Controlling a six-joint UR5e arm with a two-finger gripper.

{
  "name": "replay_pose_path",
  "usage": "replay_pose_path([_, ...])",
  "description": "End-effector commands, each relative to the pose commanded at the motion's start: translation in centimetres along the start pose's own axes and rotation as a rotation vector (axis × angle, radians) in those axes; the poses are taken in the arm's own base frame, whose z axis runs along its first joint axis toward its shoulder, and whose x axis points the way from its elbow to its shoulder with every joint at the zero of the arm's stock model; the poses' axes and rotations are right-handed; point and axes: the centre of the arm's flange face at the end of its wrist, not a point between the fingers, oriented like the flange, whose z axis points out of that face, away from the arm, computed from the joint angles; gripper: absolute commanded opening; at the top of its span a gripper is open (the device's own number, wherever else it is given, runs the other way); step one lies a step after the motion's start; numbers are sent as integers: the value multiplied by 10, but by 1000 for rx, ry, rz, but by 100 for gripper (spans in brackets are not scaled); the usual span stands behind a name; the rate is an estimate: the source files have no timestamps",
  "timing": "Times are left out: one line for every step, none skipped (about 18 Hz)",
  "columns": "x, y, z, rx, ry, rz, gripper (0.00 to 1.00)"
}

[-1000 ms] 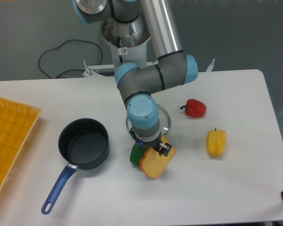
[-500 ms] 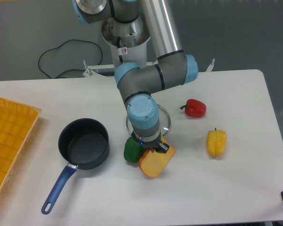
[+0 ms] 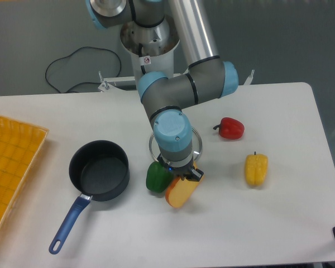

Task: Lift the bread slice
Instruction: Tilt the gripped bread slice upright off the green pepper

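Note:
The bread slice (image 3: 180, 193) is a flat pale yellow-orange piece with a darker orange crust. It hangs tilted under my gripper (image 3: 182, 175), just right of the green pepper (image 3: 157, 176). The gripper is shut on the slice's upper edge, with the slice a little above the white table (image 3: 268, 223). The fingertips are mostly hidden by the wrist and the slice.
A dark pot (image 3: 99, 170) with a blue handle (image 3: 70, 224) sits left of the green pepper. A glass lid (image 3: 196, 146) lies behind the wrist. A red pepper (image 3: 230, 128) and a yellow pepper (image 3: 255, 168) lie to the right. A yellow tray (image 3: 8, 167) is at the left edge.
The bread slice has tilted more on edge and lifted slightly in the gripper. The green pepper has been nudged left and stands more exposed. The wrist rose slightly.

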Motion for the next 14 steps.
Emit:
replay_pose_path([0, 0, -3, -2, 2, 0, 12])
replay_pose_path([0, 1, -8, 1, -1, 0, 12])
replay_pose_path([0, 1, -11, 3, -3, 1, 12])
replay_pose_path([2, 3, -16, 4, -3, 1, 12])
replay_pose_path([4, 5, -19, -1, 3, 3, 12])
replay_pose_path([6, 6, -22, -1, 7, 20, 12])
replay_pose_path([10, 5, -28, 5, 3, 55, 12])
replay_pose_path([13, 4, -33, 16, 4, 87, 12])
replay_pose_path([16, 4, -38, 29, 3, 108, 12])
replay_pose_path([17, 6, -42, 31, 6, 114, 12])
replay_pose_path([19, 9, -45, 23, 14, 113, 12])
replay_pose_path([21, 11, -48, 17, 25, 119, 12])
replay_pose_path([24, 14, -53, 17, 28, 134, 12])
replay_pose_path([28, 14, -61, 25, 24, 149, 12])
